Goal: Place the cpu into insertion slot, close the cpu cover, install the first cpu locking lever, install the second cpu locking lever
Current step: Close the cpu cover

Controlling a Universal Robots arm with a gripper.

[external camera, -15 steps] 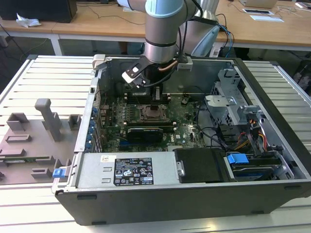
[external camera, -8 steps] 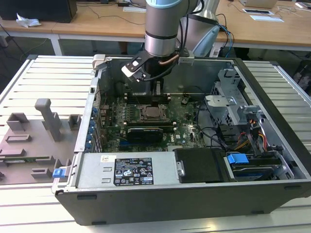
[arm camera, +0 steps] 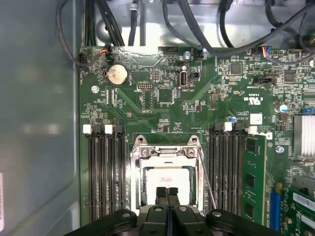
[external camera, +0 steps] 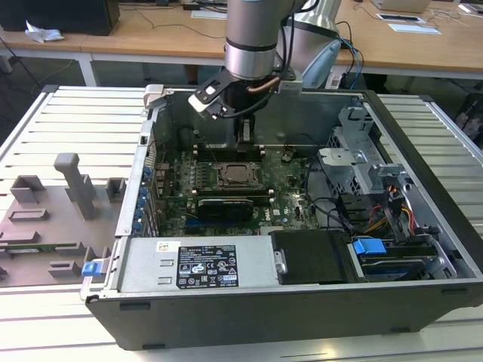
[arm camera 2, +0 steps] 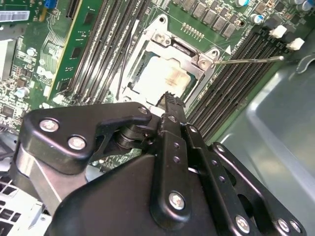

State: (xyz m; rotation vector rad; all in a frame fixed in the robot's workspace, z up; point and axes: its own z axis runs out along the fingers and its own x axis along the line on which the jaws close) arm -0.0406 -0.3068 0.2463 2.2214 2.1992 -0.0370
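Jaws closed together, empty, over cpu (arm camera: 165,176).

Green, silver and black inside a dark grey case (external camera: 249,317).
Deep green with fine pale printing on the motherboard (arm camera: 162,110); dull silver-grey on the cpu (arm camera: 167,178), brighter silver on the cpu cover (arm camera: 165,153); black on the memory slots (arm camera: 106,172), with white latches (arm camera: 87,129) at the ends; matt black on the gripper (arm camera: 166,191), with silver screw heads (arm camera 2: 177,200); bright blue on a clip (external camera: 90,268); pale silver with a pattern of long ridges on the desk (external camera: 75,113); flat grey on the tray (external camera: 98,235).
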